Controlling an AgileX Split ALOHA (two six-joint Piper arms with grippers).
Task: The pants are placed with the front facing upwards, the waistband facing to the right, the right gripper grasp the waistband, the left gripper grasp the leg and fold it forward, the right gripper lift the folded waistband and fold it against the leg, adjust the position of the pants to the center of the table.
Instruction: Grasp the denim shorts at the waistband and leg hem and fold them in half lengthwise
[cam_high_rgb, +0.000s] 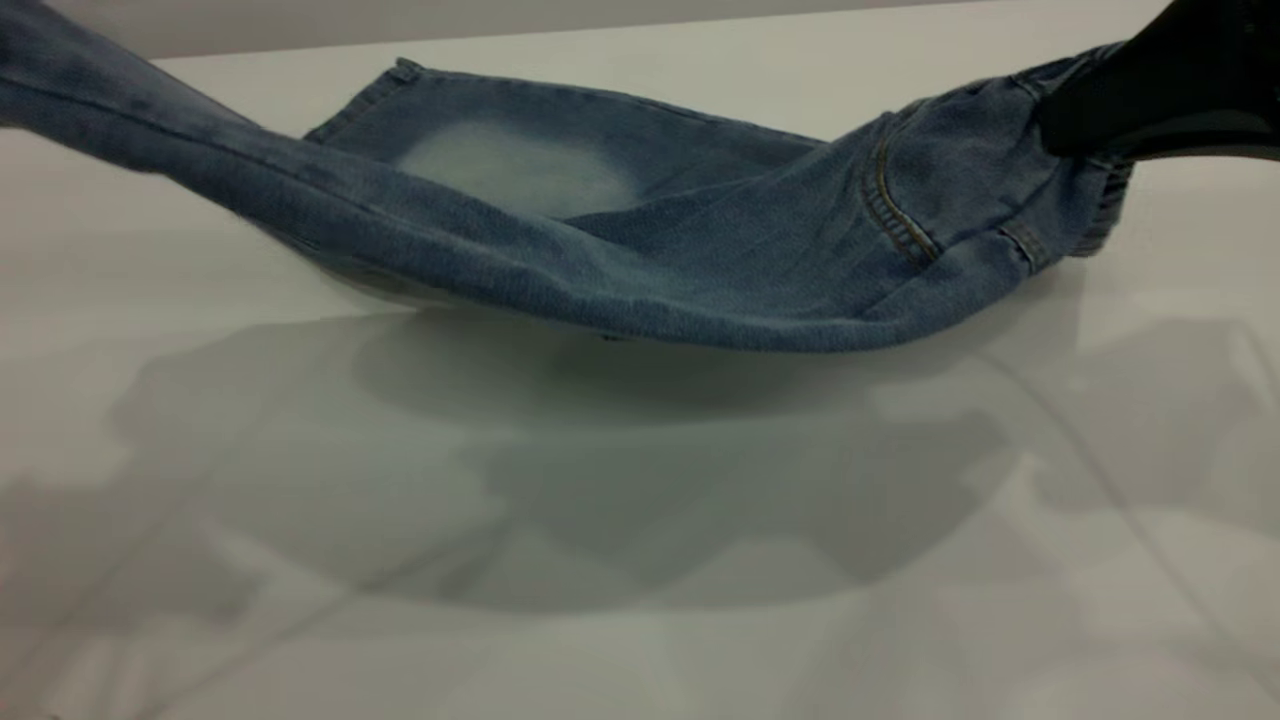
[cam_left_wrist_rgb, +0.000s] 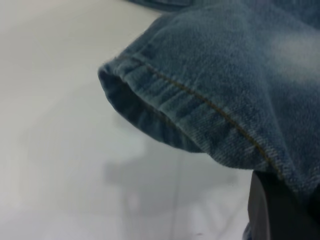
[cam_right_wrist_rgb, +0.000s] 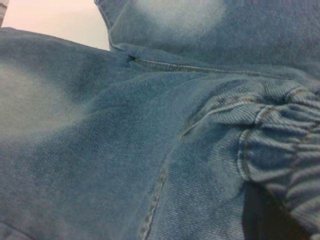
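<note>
1. The pants (cam_high_rgb: 640, 250) are held off the table (cam_high_rgb: 640, 560) at both ends and sag between, with the middle hanging clear of the surface. One leg is carried up and out past the exterior view's left edge, while the other lies flatter behind, its pale patch (cam_high_rgb: 520, 170) showing.

2. The right gripper (cam_high_rgb: 1170, 100) is clenched on the waistband (cam_high_rgb: 1100, 200) at the right side of the exterior view. In the right wrist view the ruched band (cam_right_wrist_rgb: 280, 155) is seen bunched close to the camera. Only a narrow bite of gathered elastic appears to be held, so a slip is likely if the cloth is pulled taut between the two arms.

3. The left gripper (cam_left_wrist_rgb: 280, 210) is seen only as a dark shape beneath the leg hem (cam_left_wrist_rgb: 200, 115) in the left wrist view; its fingers are closed on the denim. If only one layer is caught, the leg may peel away during the fold.

4. If the lifted leg is laid down unevenly, it may land askew over the rear leg and leave a twisted fold.

5. Because the sagging middle hangs in the air, the pants may be shifted off the table's centre.
</note>
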